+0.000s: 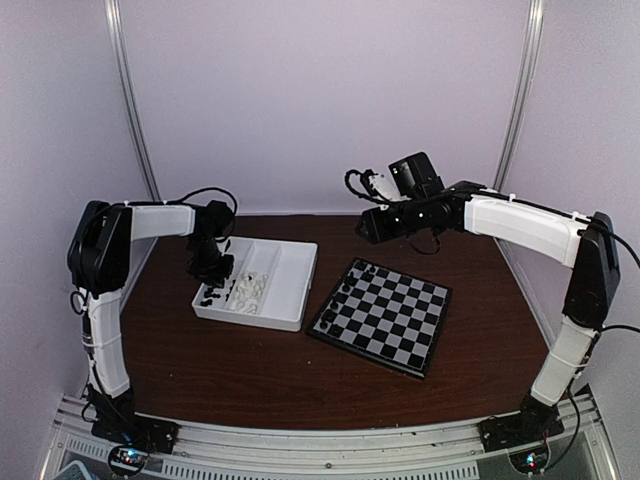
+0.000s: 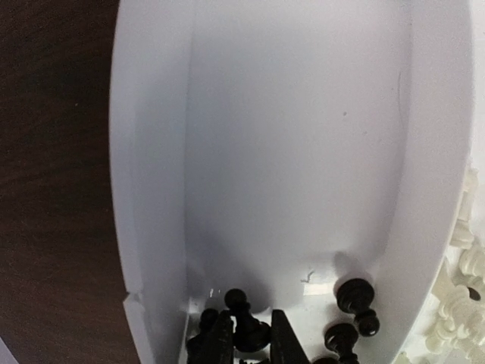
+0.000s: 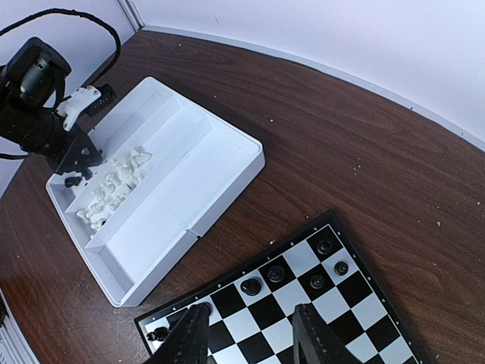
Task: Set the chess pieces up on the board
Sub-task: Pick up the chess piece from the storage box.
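**A:** Start at the left gripper (image 2: 250,335). What has it got?

**B:** Its jaws are drawn in narrow on one black chessman (image 2: 241,309) in the tray. A fingertip (image 2: 220,340) sits against each flank. It looks like a grip. I can't tell how firm it is, or whether the man stands upright.

**A:** And around it?

**B:** In the wrist view more black chess pieces (image 2: 355,297) lie near it at three o'clock. Another is tucked against the finger at nine. Past the divider, further toward three, is the white heap (image 2: 464,296). Everything sits in the white tray (image 2: 151,189).

**A:** Where does it have to go?

**B:** Seen from above, the board (image 1: 400,330) lies on the table (image 1: 250,380) at three o'clock of the tray, close by but not touching it. A few black men (image 3: 275,273) stand near its eleven o'clock corner. Most of the squares that show are bare.

**A:** And the right gripper (image 3: 254,337)?

**B:** Its jaws are apart with nothing between them, and it hangs over that same end of the board.

**A:** So how would you do this step well?

**B:** I'd lift straight up and slowly, so the neighbours at three and nine aren't dragged along. I'd clear the tray wall before swinging toward three o'clock. If the man tips in the fingers, better to set it back down and take it again lower on the body. I'd come in wide of the right arm, lower it onto the middle of a free square beside the others, and let go only once its base sits flat.
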Tool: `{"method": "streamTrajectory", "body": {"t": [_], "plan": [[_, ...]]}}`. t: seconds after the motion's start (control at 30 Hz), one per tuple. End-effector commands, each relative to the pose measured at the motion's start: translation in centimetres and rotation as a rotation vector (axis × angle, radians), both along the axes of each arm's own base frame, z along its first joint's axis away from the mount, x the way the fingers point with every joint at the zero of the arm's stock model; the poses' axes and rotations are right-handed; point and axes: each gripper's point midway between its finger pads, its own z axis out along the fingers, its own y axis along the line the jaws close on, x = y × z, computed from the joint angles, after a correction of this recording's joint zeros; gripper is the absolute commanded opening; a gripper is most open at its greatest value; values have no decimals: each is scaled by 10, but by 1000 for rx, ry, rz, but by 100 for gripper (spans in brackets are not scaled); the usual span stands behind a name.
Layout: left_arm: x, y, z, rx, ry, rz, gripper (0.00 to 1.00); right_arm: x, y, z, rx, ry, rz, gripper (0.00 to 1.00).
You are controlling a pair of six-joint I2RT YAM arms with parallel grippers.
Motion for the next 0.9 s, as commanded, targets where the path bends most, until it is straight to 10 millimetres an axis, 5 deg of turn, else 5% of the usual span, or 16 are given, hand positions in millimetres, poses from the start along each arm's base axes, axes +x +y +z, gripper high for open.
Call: {"method": "streamTrajectory", "body": {"t": [0.0,0.17,0.4,0.63,0.87], "plan": [[0,-4,45,1,-99,-45,10,-2,7,22,66,-13,25,41],[-7,-36,93,-87,-239,-159,12,-17,30,25,154,79,116,40],[-36,-118,146,-315,-457,-450,12,-58,74,33,307,220,277,40],[-69,-185,181,-574,-599,-692,14,-84,98,39,486,382,363,36],[-101,-216,196,-690,-643,-898,14,-92,106,30,512,503,368,31]]}}
